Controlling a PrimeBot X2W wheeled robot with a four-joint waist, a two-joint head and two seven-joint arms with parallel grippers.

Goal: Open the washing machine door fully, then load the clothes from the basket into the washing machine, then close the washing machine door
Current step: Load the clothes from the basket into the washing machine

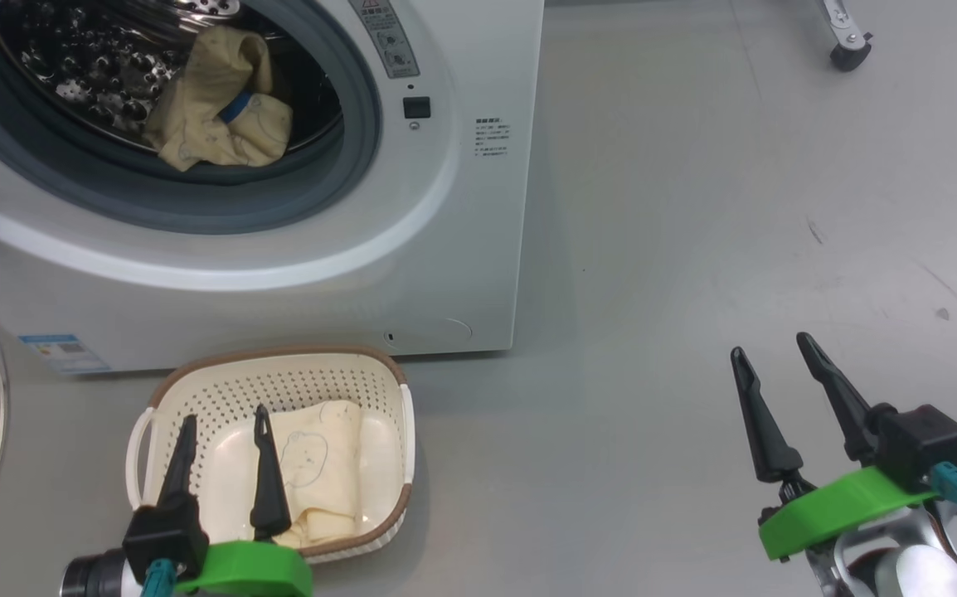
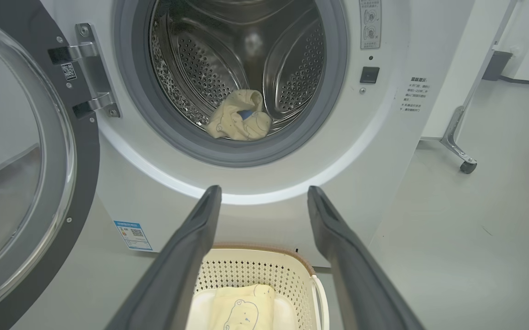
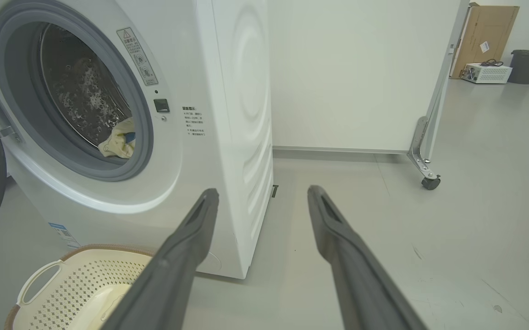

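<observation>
The white washing machine (image 1: 445, 215) stands with its door (image 2: 21, 174) swung wide open to the left. One cream-yellow garment (image 1: 221, 104) lies at the front of the steel drum, also seen as the garment (image 2: 239, 121) in the left wrist view. On the floor before the machine sits the cream basket (image 1: 379, 390) with a folded piece of the clothes (image 1: 321, 460) inside. My left gripper (image 1: 225, 414) hovers open over the basket's left half, fingers apart and empty. My right gripper (image 1: 769, 344) is open and empty above bare floor, well to the right of the basket.
Grey floor (image 1: 694, 207) spreads to the right of the machine. A white panel on a caster foot (image 3: 429, 181) stands behind, with a cardboard box (image 3: 484, 39) and a dark bin (image 3: 526, 64) farther back.
</observation>
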